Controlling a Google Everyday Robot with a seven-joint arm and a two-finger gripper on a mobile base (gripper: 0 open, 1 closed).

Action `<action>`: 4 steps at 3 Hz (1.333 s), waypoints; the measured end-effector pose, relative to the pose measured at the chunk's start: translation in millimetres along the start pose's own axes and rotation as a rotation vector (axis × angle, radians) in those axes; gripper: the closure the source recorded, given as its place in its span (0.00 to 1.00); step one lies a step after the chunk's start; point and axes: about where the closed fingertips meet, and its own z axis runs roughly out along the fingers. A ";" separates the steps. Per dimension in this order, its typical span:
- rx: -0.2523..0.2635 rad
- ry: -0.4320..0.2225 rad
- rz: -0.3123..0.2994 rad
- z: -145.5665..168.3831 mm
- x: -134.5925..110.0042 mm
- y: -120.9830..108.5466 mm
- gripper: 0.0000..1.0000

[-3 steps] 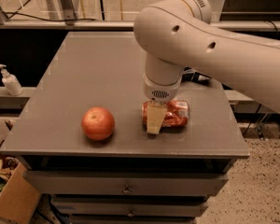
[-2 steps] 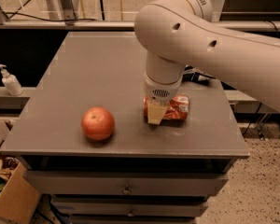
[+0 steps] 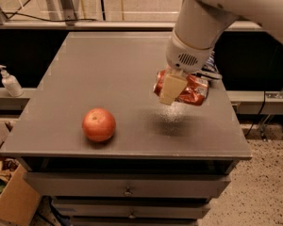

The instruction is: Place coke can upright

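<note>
The coke can (image 3: 191, 89) is red with white lettering and dented sides. It lies sideways in my gripper (image 3: 175, 89), lifted a little above the right part of the grey table (image 3: 108, 74), with its shadow on the top below. My gripper hangs from the big white arm coming in from the upper right and is shut on the can. One cream-coloured finger (image 3: 170, 88) shows across the can's left part; the other is hidden behind the can.
A round red-orange fruit (image 3: 99, 124) sits on the table's front left. A dark blue bag (image 3: 208, 69) peeks out behind the arm at the right edge. A white pump bottle (image 3: 10, 81) stands on a ledge to the left. Drawers are below the tabletop.
The gripper has closed on the can and lifted it off the tabletop. The view has not shifted. The fruit has not moved.
</note>
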 end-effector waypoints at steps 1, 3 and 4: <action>-0.059 -0.172 0.049 -32.1 1.5 -3.9 1.00; -0.201 -0.534 0.140 -43.0 0.6 7.6 1.00; -0.237 -0.700 0.154 -48.8 -7.0 17.3 1.00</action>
